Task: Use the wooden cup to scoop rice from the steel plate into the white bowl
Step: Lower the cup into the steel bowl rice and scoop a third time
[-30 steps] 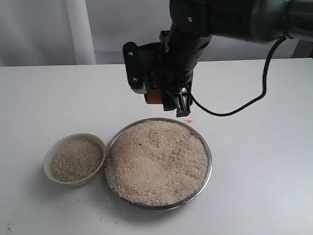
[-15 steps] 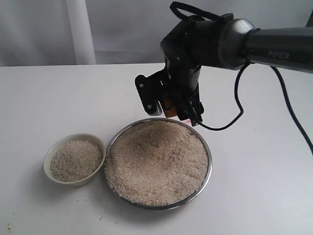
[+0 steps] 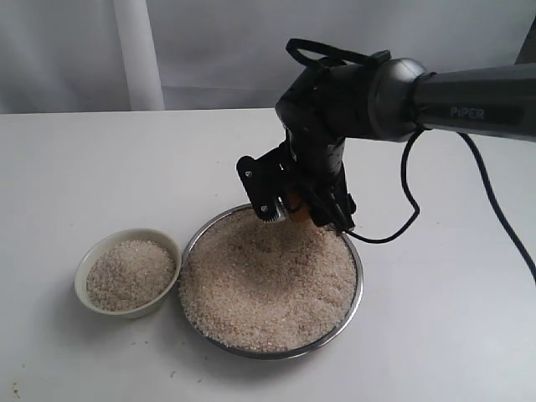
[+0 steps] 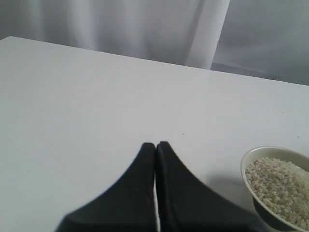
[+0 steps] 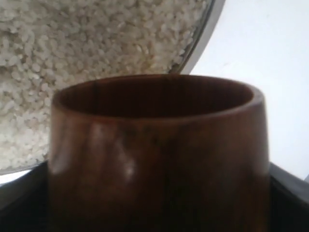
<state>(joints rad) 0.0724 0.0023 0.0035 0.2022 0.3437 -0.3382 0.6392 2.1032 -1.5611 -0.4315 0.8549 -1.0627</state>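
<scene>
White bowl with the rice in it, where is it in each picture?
Exterior view: white bowl at lower left, beside the steel plate.
Left wrist view: beside the shut left gripper, cut off by the picture's edge.
Right wrist view: not in it.
Shared landmark: the white table, seen in all three.

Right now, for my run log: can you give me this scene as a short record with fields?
right claw: shut on the wooden cup, low at the far edge of the steel plate
wooden cup: mouth turned toward the rice; no grains visible inside
steel plate: heaped with rice
white bowl: close beside the plate on the exterior view's left, contact unclear; holds rice
left claw: shut, empty, above the table, bowl nearby
</scene>
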